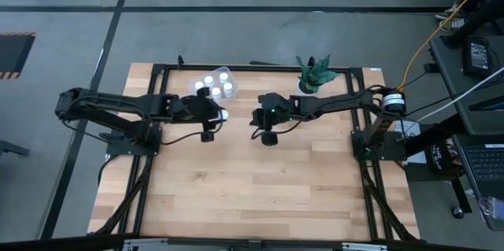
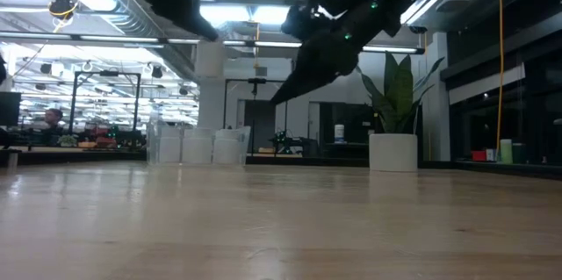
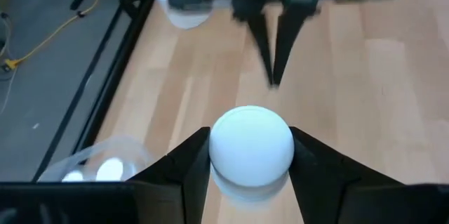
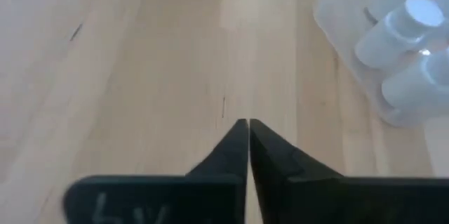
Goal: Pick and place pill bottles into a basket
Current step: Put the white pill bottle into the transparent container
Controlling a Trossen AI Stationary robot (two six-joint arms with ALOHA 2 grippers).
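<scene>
Pill bottles and their basket, ordered by size; wooden table [image 1: 260, 188] spans the middle of the high view, a black frame [image 1: 157, 68] edging it at the far side; left arm [image 1: 110, 109] reaches in from nine o'clock, right arm [image 1: 331, 103] from three o'clock, and the two meet near the table's far centre. White plant pot [image 1: 309, 86] with a green plant stands at about one o'clock on the table, just beyond the right arm; in the low view it [image 2: 392, 151] stands upright on the wood. Basket [image 1: 215, 83], a clear tub, sits at about eleven o'clock near the far edge; five white-capped pill bottles [image 1: 216, 86] stand upright inside it, close together; the low view shows them [image 2: 198, 147] as a row of pale cylinders. Left gripper [image 1: 221, 114] hangs just beside the basket, at its five o'clock side, clamped on a sixth pill bottle [image 3: 251, 145]; the left wrist view shows the white cap seated between the two dark fingers [image 3: 184, 168], both touching it. Right gripper [image 1: 257, 116] lies just beside the left one, at its three o'clock, above bare wood; its jaws are pressed together and hold nothing, as the right wrist view [image 4: 248, 127] shows; the basket [image 4: 351, 62] lies off to one side there.
</scene>
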